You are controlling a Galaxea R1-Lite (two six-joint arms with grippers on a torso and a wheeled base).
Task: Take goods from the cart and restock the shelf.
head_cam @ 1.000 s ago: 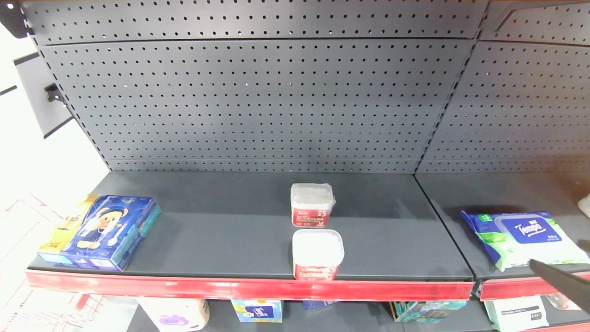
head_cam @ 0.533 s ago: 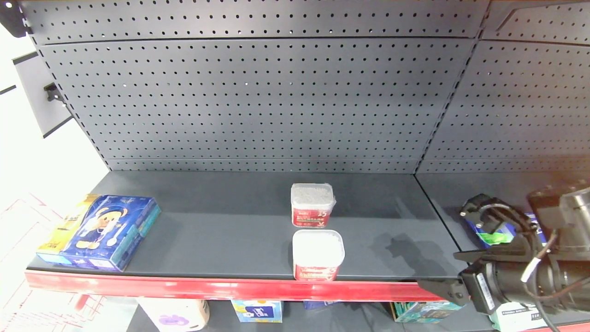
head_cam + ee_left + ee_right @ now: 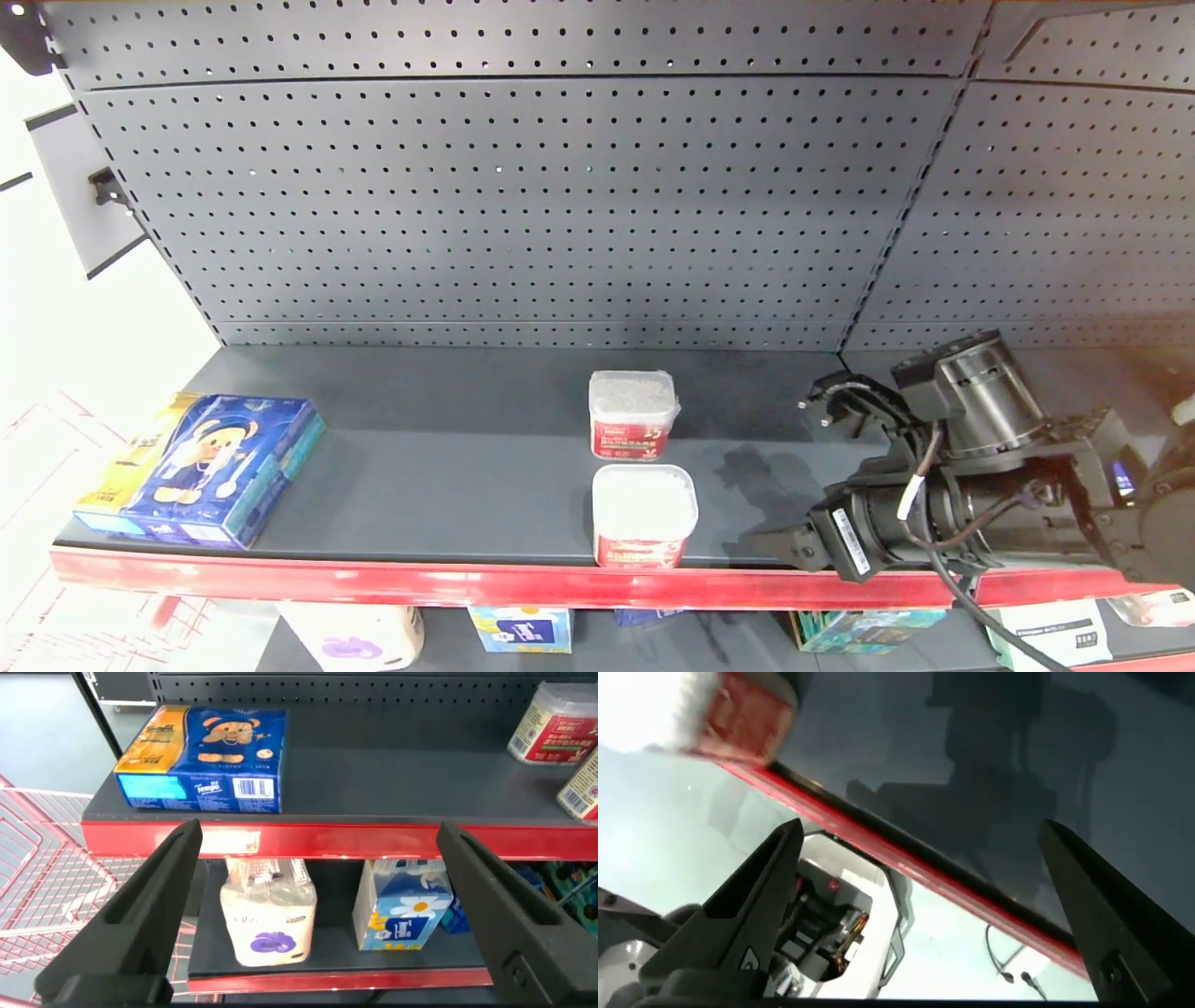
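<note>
On the grey shelf (image 3: 448, 467) two white containers with red labels stand in a row, one at the front edge (image 3: 644, 515) and one behind it (image 3: 632, 413). A blue box with a bear picture (image 3: 210, 467) lies at the shelf's left end. My right gripper (image 3: 780, 544) hangs over the red front edge, right of the front container, open and empty (image 3: 920, 915). The front container (image 3: 729, 709) shows beyond its fingers. My left gripper (image 3: 318, 910) is open and empty, in front of the red shelf edge (image 3: 318, 840), below the blue box (image 3: 201, 756).
The lower shelf holds a toilet roll pack (image 3: 266, 919) and a blue tissue box (image 3: 402, 910). The red wire cart (image 3: 47, 905) stands to the left. A perforated back panel (image 3: 523, 205) closes the shelf behind. My right arm (image 3: 990, 504) covers most of the right shelf section.
My right arm has come down from the right and swung left along the shelf front, now hiding the wipes pack on the right section. The goods on the shelf have not moved.
</note>
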